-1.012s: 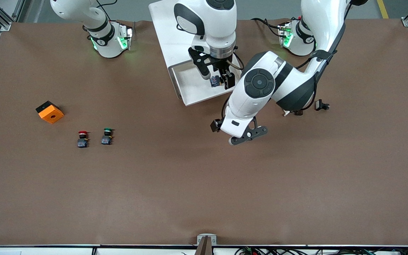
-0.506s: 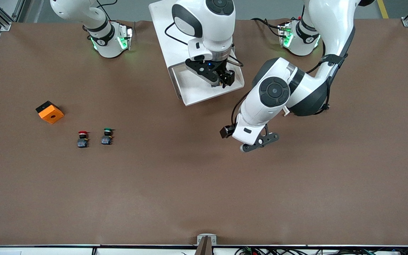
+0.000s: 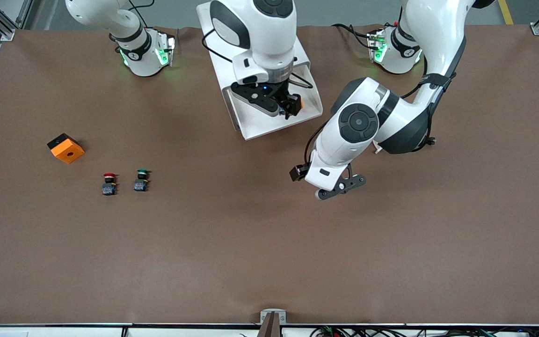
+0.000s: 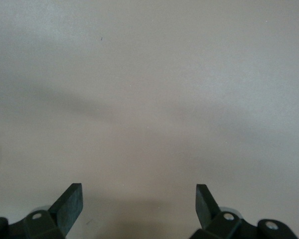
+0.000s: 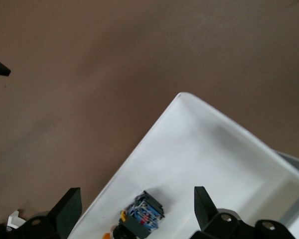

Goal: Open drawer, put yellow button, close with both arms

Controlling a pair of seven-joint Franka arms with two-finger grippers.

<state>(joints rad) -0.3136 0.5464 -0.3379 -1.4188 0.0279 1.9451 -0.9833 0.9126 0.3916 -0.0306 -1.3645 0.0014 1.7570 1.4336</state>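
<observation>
Two arms: you have both over the brown table (image 3: 232,243), each gripper spread wide and holding nothing.
Right gripper (image 3: 282,106): it hangs over the pulled-out drawer (image 3: 255,122); in its wrist view the fingers (image 5: 70,209) stand apart with the yellow button between them but lower, untouched.
Yellow button (image 5: 142,215): it lies on its side on the drawer floor, close to the drawer's front rim; only a sliver of orange cap (image 3: 300,103) shows in the front view, beside the gripper.
Drawer: the top tray of the white cabinet (image 3: 225,51), open toward the front camera; its raised front edge and rounded corner (image 5: 182,97) stand just above the table.
Left gripper (image 3: 339,186): it hovers high over bare table, nearer the front camera than the drawer's front edge and toward the left arm's end; its fingers (image 4: 70,204) frame nothing but tabletop.
Open room: you have a wide bare stretch of table between the drawer and the front camera.
Other things: a red-capped button (image 3: 109,184) and a green-capped button (image 3: 141,180) stand side by side, with an orange block (image 3: 66,148) near them, all well apart from the drawer toward the right arm's end.
</observation>
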